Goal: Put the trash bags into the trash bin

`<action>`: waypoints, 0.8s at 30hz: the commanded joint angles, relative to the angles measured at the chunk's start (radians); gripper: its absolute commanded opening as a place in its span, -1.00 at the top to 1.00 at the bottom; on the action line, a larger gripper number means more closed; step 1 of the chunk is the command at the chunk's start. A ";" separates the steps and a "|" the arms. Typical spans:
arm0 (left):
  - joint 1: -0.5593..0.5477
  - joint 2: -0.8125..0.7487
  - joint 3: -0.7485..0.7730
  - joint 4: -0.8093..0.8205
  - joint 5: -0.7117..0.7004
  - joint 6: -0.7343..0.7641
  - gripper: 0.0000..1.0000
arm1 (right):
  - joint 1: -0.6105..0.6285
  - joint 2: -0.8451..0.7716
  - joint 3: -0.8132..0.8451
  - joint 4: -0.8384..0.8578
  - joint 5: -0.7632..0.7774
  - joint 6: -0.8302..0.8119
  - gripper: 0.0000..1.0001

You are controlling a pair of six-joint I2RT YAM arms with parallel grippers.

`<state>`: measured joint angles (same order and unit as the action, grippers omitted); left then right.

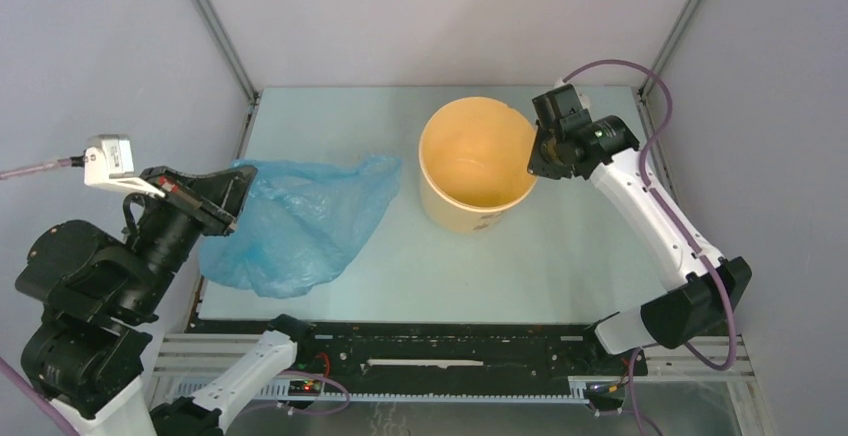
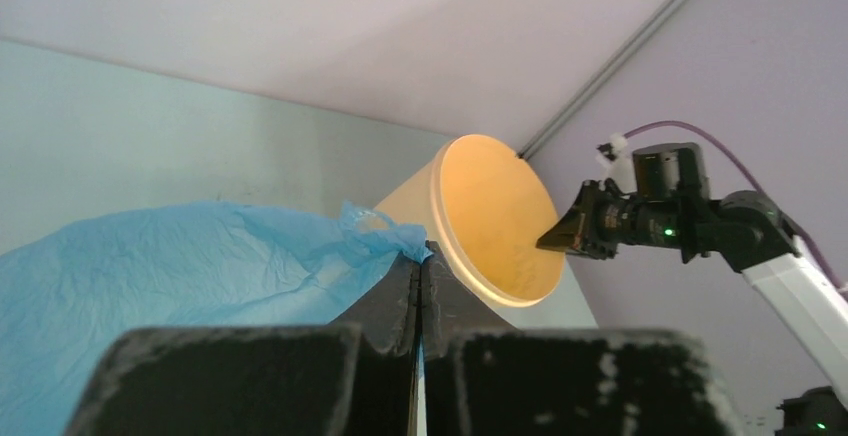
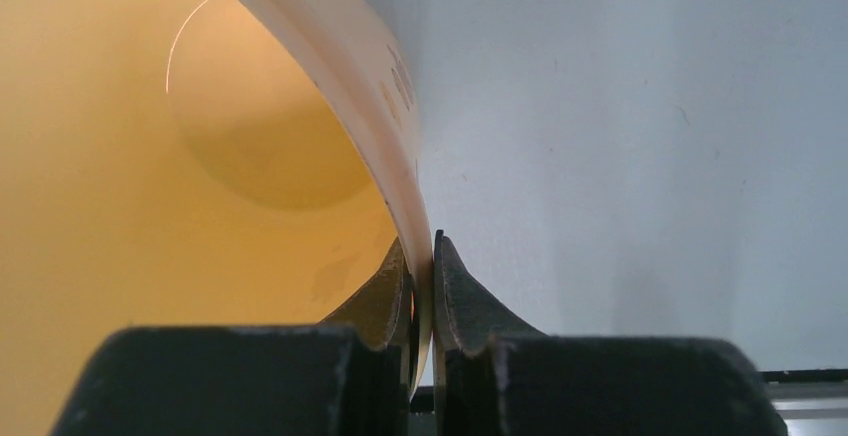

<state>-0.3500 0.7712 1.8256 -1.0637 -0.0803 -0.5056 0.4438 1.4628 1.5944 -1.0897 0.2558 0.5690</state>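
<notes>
Trash bin (image 1: 470,218) stands in the far half of the tabletop (image 1: 560,246), about mid-width, a little off the far edge. Trash bag (image 1: 300,221) is crumpled and partly raised over the left half and reaches the left edge. Its far-right corner is just beside the bin, with a thin gap between them. The near-right stretch of the tabletop is bare from the bin to the near and right edges. That is the widest open room.

Bag: light-blue see-through film, wrinkly and glossy, with a wider footprint than the bin mouth. Bin: round, pale yellow-tan, tapered, with a dark print low on the near wall.

Right gripper (image 1: 535,161) is at the bin's right rim. Left gripper (image 1: 228,211) is at the left edge of the tabletop, over the bag's far-left part.

Left wrist view: left gripper (image 2: 420,256) has its fingers pressed together. The bag (image 2: 170,266) edge runs right into the tips and seems pinched there, though the film is too thin to be sure. Behind it are the bin mouth (image 2: 437,216) and the right gripper (image 2: 548,244) on the rim.

Right wrist view: right gripper (image 3: 422,251) is clamped narrow on the bin wall (image 3: 370,106), one finger inside and one outside. The inside of the bin is empty. Dark lettering on the outer wall can't be read. The top view hides both grips.
</notes>
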 commanded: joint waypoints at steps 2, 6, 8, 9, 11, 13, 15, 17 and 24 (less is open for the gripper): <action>0.005 -0.042 -0.029 0.100 0.111 -0.035 1.00 | 0.031 -0.025 -0.030 0.076 -0.069 -0.036 0.85; 0.005 -0.065 -0.041 0.133 0.135 -0.088 1.00 | 0.062 0.010 -0.002 0.026 -0.029 -0.036 0.74; 0.005 -0.080 -0.046 0.152 0.144 -0.111 1.00 | 0.075 0.020 0.004 0.015 -0.015 -0.040 0.69; 0.006 -0.087 -0.049 0.162 0.147 -0.121 1.00 | 0.078 0.023 0.006 0.013 -0.009 -0.044 0.65; 0.006 -0.095 -0.048 0.180 0.158 -0.138 1.00 | 0.086 0.027 0.010 0.011 -0.002 -0.053 0.50; 0.005 -0.102 -0.046 0.190 0.170 -0.149 1.00 | 0.090 0.036 0.021 0.002 -0.007 -0.063 0.29; 0.005 -0.108 -0.047 0.201 0.178 -0.165 1.00 | 0.091 0.045 0.045 -0.020 -0.019 -0.073 0.05; 0.006 -0.115 -0.052 0.218 0.189 -0.178 0.99 | 0.096 0.050 0.089 -0.063 -0.017 -0.080 -0.21; 0.005 -0.121 -0.061 0.258 0.233 -0.186 1.00 | 0.108 0.000 0.287 -0.227 0.021 -0.067 -0.64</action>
<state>-0.3500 0.6495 1.7744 -0.8646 0.0937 -0.6727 0.5423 1.5169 1.7565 -1.2030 0.2321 0.5041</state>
